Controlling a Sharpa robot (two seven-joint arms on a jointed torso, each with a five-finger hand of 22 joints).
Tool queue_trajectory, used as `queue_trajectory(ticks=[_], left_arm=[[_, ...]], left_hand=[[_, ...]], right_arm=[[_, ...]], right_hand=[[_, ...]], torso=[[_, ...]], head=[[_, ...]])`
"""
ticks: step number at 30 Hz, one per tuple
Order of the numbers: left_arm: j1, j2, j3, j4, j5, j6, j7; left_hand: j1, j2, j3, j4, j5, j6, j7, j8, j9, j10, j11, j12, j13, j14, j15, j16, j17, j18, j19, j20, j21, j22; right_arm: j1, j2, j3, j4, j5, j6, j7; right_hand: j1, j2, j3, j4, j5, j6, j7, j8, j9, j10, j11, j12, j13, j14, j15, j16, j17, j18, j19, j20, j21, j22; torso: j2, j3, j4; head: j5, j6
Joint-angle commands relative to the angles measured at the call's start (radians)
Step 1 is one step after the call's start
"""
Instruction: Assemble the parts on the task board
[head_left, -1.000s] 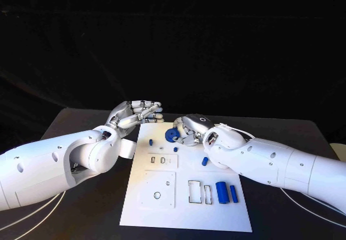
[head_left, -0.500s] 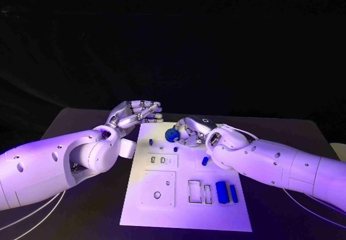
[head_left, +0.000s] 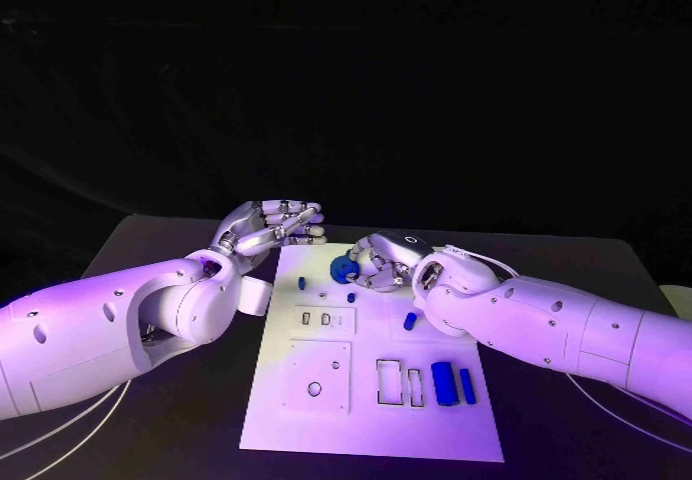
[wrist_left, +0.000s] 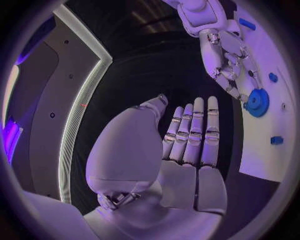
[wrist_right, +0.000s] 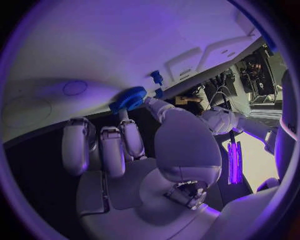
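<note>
White board (head_left: 372, 425): centre of the black table (head_left: 116, 260), with cut-out recesses; two blue bars (head_left: 453, 384) lying beside those at 5 o'clock.
Left hand (head_left: 270, 230): at the board's 11 o'clock corner, fingers straight and together, holding nothing.
Right hand (head_left: 381, 262): at the board's 12 o'clock end, pinching the gear.
Gear (head_left: 343, 268): blue, toothed, in the right hand's fingertips, just over the board.

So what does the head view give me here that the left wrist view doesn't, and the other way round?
Head view alone: the near half of the task board with its rectangular cutouts, and two blue parts lying side by side there.
Left wrist view alone: the palm side of the left hand, fingers straight, held together, holding nothing.
Both: the right hand holding the blue gear at the board's far end, with small blue parts standing on the board near it.
</note>
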Motion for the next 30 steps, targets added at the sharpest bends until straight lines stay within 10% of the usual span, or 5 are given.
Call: queue_trajectory(ticks=[1,21,30], left_arm=[[0.001,0.000,0.001,0.001,0.000,0.006,0.005],[0.001,-0.004,0.001,-0.003,0.000,0.007,0.005],[0.001,-0.008,0.001,-0.004,0.000,0.009,0.006]], left_hand=[[-0.001,0.011,0.005,-0.001,-0.005,-0.007,0.028,-0.005,0.001,-0.002,0.003,-0.006,0.001,-0.001,0.007,-0.006,0.001,0.014,0.005,0.002,-0.005,-0.002],[-0.001,0.011,0.005,-0.001,-0.005,-0.007,0.028,-0.005,0.001,-0.002,0.003,-0.006,0.001,-0.001,0.007,-0.006,0.001,0.014,0.005,0.002,-0.005,-0.002],[-0.001,0.011,0.005,-0.001,-0.005,-0.007,0.028,-0.005,0.001,-0.002,0.003,-0.006,0.001,-0.001,0.007,-0.006,0.001,0.014,0.005,0.002,-0.005,-0.002]], right_arm=[[-0.005,-0.004,-0.004,-0.002,-0.005,0.057,-0.016],[0.000,-0.063,-0.004,0.065,-0.022,-0.030,-0.025],[0.038,-0.151,0.001,0.150,0.079,-0.073,0.007]], right_hand=[[-0.008,0.001,0.000,0.009,0.007,0.005,0.000,-0.006,-0.001,0.004,0.001,0.002,0.024,0.082,0.000,0.004,0.153,-0.011,0.005,-0.001,0.002,0.054],[-0.003,0.005,0.002,0.010,0.021,0.020,-0.003,-0.007,0.000,0.010,-0.002,0.009,0.032,0.083,-0.002,0.007,0.160,-0.013,0.009,-0.001,0.007,0.061],[0.023,0.004,0.011,-0.008,0.024,0.031,-0.005,-0.014,0.000,0.012,-0.004,0.010,0.035,0.083,-0.004,0.007,0.160,-0.013,0.011,-0.003,0.009,0.065]], torso=[[0.000,-0.0002,0.0011],[0.000,0.0008,-0.0018],[-0.004,0.0026,-0.0065]], head=[[-0.001,0.000],[-0.001,0.001],[-0.003,0.007]])
